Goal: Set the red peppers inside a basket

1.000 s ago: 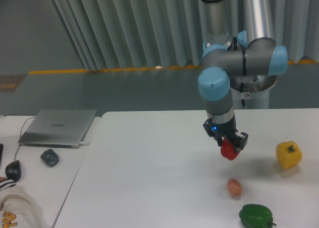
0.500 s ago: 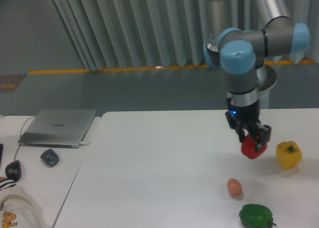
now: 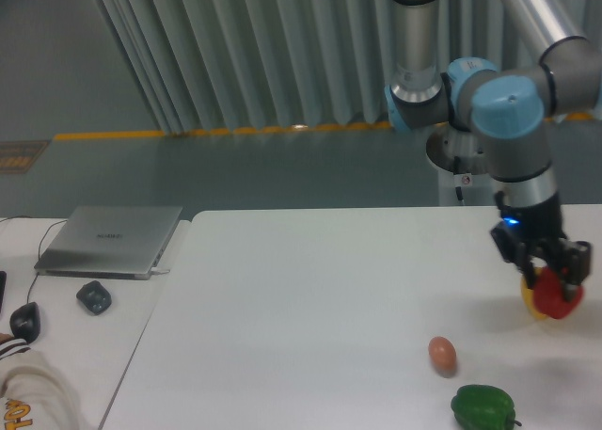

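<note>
**Mia:** Red pepper (image 3: 555,294) is way over on the right side of the white table (image 3: 301,298), up in the air. The claw (image 3: 553,281) has its two fingers squeezed on the red pepper, one on each side.

**Ben:** What is that yellow bit peeking out behind it?

**Mia:** That is the yellow pepper (image 3: 531,300). The red one hangs right in front of it, so most of the yellow one is hidden. I cannot tell if they touch.

**Ben:** Could they bump?

**Mia:** I think so. If the arm goes lower here, the red one may knock the yellow one and roll it away.

**Ben:** Where is the basket?

**Mia:** I cannot see any basket. It may be past the right edge. So I cannot tell how far the pepper has to go.

**Ben:** Could the pepper fall?

**Mia:** Maybe. It is shiny and round, so it may slip if the arm swings fast.

**Ben:** And the egg (image 3: 442,353) and green pepper (image 3: 483,406)?

**Mia:** They sit lower down and to the left, well apart from the claw. They look safe.
</note>
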Tool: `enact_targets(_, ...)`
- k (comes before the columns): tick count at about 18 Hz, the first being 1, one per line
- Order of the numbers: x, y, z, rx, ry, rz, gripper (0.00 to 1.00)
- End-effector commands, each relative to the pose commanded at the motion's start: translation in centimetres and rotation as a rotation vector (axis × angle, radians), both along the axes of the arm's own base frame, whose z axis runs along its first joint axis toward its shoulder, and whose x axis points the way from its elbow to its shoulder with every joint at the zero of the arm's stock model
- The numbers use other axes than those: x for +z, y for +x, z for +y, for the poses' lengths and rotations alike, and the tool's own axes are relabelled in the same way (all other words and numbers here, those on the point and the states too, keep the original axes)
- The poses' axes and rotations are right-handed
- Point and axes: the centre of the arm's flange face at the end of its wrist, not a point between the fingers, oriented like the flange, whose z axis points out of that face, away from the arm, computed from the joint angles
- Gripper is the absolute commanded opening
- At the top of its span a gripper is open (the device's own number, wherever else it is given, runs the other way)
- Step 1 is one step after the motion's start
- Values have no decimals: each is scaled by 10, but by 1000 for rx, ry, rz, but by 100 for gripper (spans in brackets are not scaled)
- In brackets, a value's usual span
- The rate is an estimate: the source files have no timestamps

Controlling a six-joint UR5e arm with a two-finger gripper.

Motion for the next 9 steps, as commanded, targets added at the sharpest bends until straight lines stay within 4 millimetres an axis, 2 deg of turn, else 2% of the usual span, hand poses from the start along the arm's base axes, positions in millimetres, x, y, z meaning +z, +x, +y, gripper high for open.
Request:
enact_targets(4,-7,-38,-23,63,11,17,33)
enact_targets(6,-11,-59,-41,105,11,11,33)
enact_targets(9,-18,-78,-61,150,5,5,33)
